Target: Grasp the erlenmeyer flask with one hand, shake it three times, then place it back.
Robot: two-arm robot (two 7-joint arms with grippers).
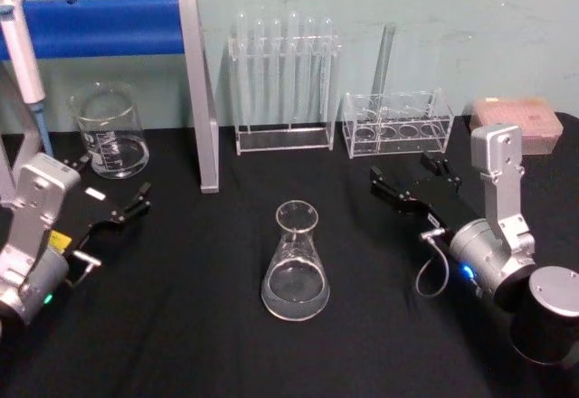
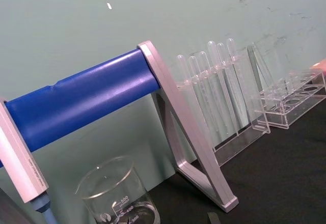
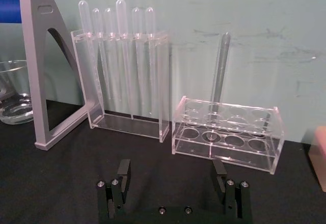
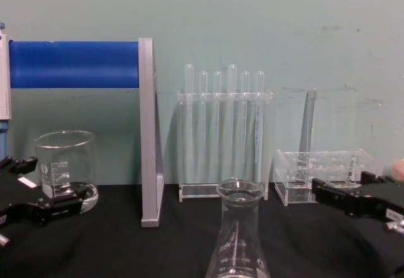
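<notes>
- The erlenmeyer flask [image 1: 295, 262] stands alone on the black table [image 1: 181, 326], in the middle of the near half, between the two arms and touched by neither.
- The right tool [image 1: 412, 181] hovers to the flask's right and somewhat farther back, well apart from it; its two black fingers [image 3: 124, 172] are spread wide with nothing between them, as the right wrist view shows plainly.
- The left tool [image 1: 113, 201] sits out at the left edge of the table, level with the flask's far side and also well apart from it. Its fingers look parted and empty, though the head view is a little too coarse for me to swear to it.
- The flask is upright on its wide base, long axis vertical, narrow neck and flared mouth pointing straight up; white graduation marks show on its side in the chest view [image 4: 238, 240].
- Behind it, along the wall, stand a glass beaker [image 1: 110, 131] at far left, a grey frame [image 1: 201, 99] carrying a blue bar [image 1: 99, 25], a tall clear rack of test tubes [image 1: 285, 86], and a low clear rack [image 1: 398, 125] with one tube standing in it.
- A pinkish box [image 1: 517, 119] rests at the far right corner.
- Open black table lies between each tool and the flask.
</notes>
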